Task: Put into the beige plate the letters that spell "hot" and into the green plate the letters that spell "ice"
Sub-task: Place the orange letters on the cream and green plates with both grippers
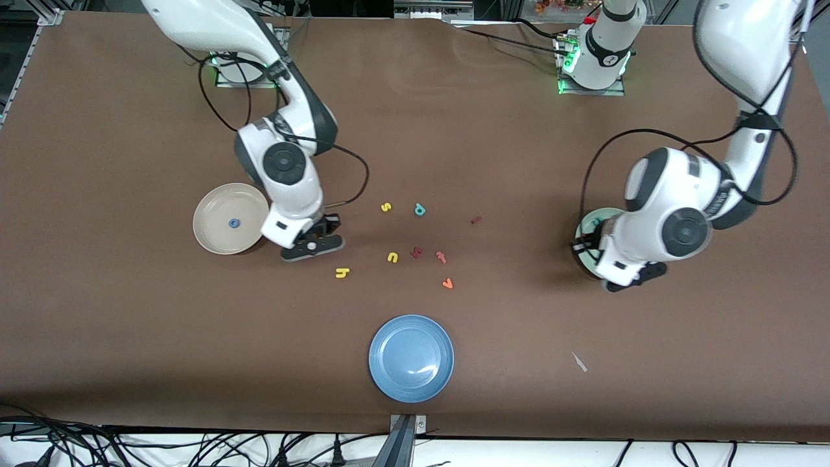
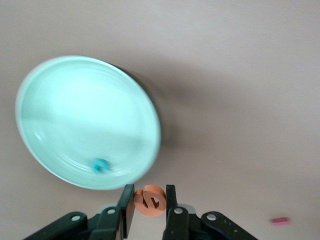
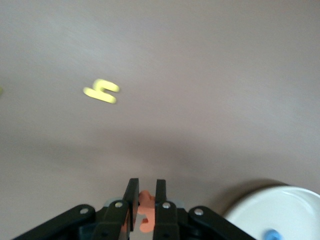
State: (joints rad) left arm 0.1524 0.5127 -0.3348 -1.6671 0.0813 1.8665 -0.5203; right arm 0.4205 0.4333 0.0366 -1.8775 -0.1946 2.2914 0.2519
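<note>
My right gripper (image 3: 146,182) is shut on the orange t (image 3: 146,207) and hangs just beside the beige plate (image 1: 217,206), toward the table's middle. The blue o (image 1: 234,224) lies in that plate. The yellow h (image 1: 342,273) lies on the table close to the right gripper (image 1: 312,243). My left gripper (image 2: 150,190) is shut on the orange e (image 2: 151,201) at the rim of the green plate (image 2: 75,110), which holds the teal c (image 2: 100,165). The left arm covers most of the green plate (image 1: 591,220) in the front view. The dark red i (image 1: 476,220) lies on the table between the plates.
Loose letters lie mid-table: yellow s (image 1: 386,207), teal p (image 1: 419,209), yellow u (image 1: 392,257), a dark red letter (image 1: 416,252), a pink t-like letter (image 1: 441,257) and orange v (image 1: 447,283). A blue plate (image 1: 411,357) sits near the front edge, a white scrap (image 1: 579,362) beside it.
</note>
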